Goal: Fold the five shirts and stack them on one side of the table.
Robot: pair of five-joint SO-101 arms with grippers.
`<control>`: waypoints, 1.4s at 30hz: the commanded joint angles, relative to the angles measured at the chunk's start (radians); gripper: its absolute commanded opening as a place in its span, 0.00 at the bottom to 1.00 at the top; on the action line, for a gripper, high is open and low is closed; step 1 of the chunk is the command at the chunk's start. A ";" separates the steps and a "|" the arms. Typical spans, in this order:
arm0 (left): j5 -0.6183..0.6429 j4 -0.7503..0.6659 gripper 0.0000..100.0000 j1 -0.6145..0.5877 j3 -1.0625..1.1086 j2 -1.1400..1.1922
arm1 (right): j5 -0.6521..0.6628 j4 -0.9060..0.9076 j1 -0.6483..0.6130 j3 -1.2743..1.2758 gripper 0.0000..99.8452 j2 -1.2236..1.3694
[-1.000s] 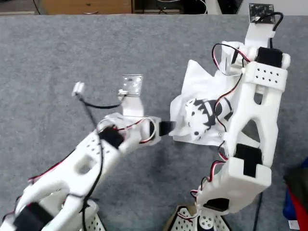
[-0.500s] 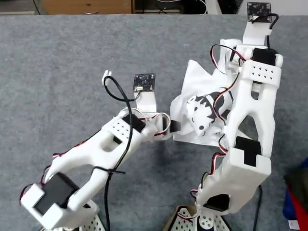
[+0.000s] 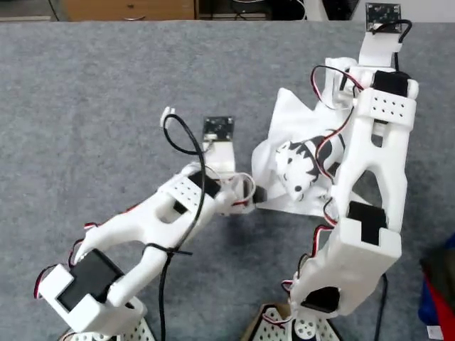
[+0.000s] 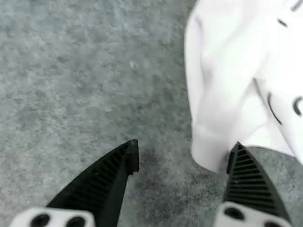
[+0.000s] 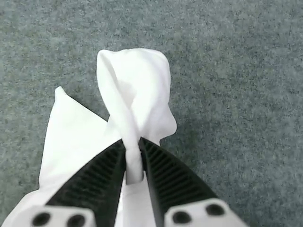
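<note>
A crumpled white shirt with a black-and-white print lies on the grey table cover, right of centre. In the high view my left gripper sits at the shirt's near left edge. The left wrist view shows that gripper open, one finger touching the shirt's folded corner, the other over bare cover. My right arm stretches across the shirt toward the far side. Its gripper is shut on a bunched fold of the shirt, which stands up from the cover.
The grey cover spreads wide to the left and far side. Wooden furniture runs along the far edge. Red and blue items lie at the near right edge.
My left arm has swung round and its gripper has edged right to the shirt's corner. The right arm shifted slightly toward the far side, still holding the fold.
</note>
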 commanded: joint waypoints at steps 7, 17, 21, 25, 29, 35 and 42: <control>0.008 -0.002 0.14 0.054 -0.110 -0.002 | 0.006 -0.015 0.025 -0.030 0.01 -0.008; 0.002 -0.152 0.09 0.054 -0.066 0.050 | 0.006 -0.015 0.025 -0.030 0.01 -0.010; 0.002 -0.144 0.09 0.054 -0.087 0.113 | 0.006 -0.015 0.025 -0.030 0.01 -0.010; 0.006 -0.143 0.09 0.054 -0.101 0.151 | 0.006 -0.015 0.025 -0.030 0.01 -0.012; 0.002 -0.143 0.03 0.054 -0.114 0.154 | 0.006 -0.015 0.027 -0.030 0.01 -0.013; -0.014 -0.041 0.02 -0.009 -0.206 0.128 | 0.006 -0.012 0.027 -0.031 0.01 -0.015; -0.235 0.325 0.02 -0.169 -0.528 0.045 | -0.002 0.109 0.007 -0.031 0.01 -0.143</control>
